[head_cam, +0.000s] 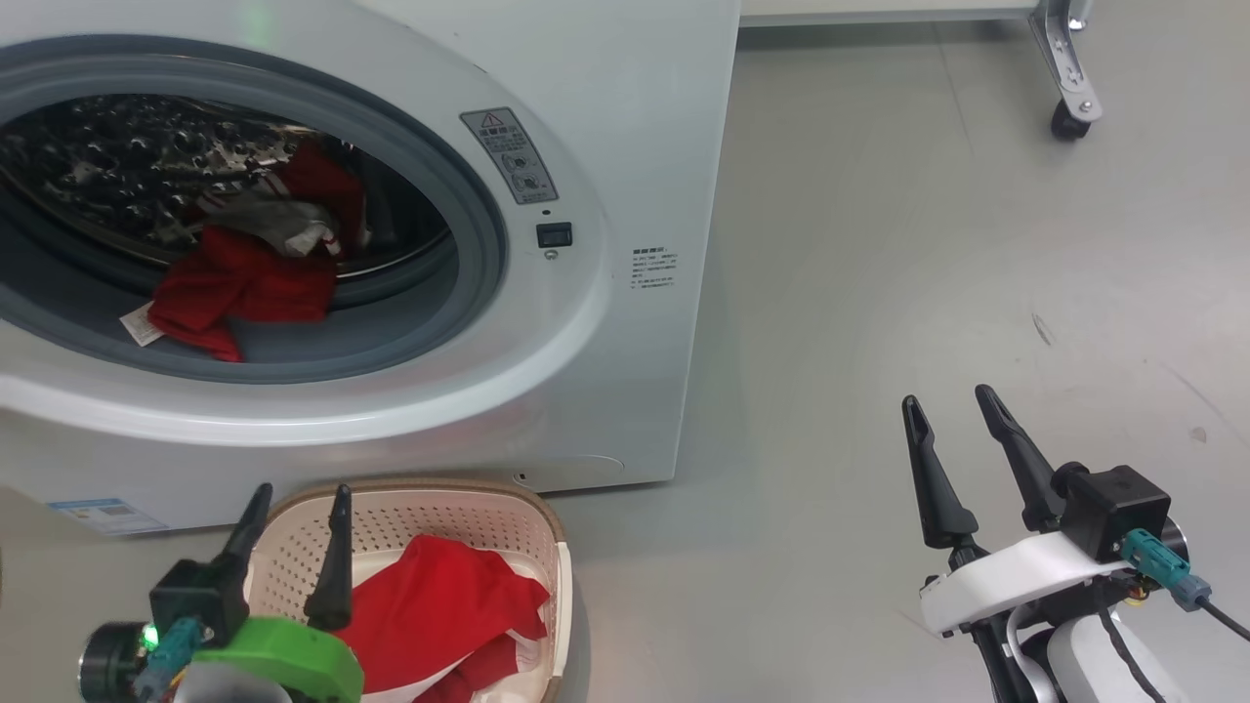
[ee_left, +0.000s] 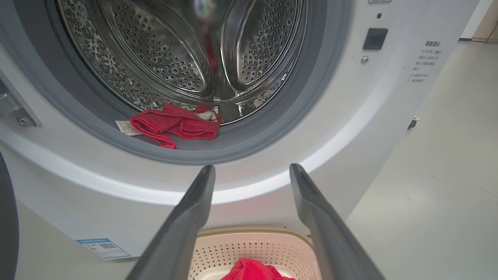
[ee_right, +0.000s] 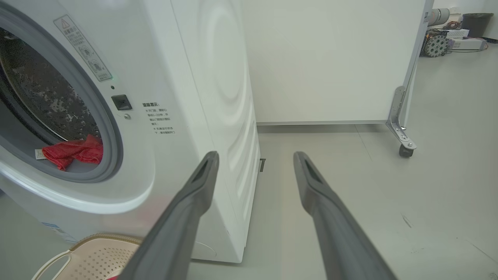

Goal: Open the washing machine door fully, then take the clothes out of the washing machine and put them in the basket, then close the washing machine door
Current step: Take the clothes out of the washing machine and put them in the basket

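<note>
Partly in the basket, partly in the washing machine, red clothes.

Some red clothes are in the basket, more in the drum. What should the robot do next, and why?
Probably raise the left gripper forward into the washing machine toward the red garment lying at the drum's front edge. That gripper is open and empty above the basket, just below the opening.

The floor carries the washing machine; the basket stands just before it, a caster well apart rightward.
</note>
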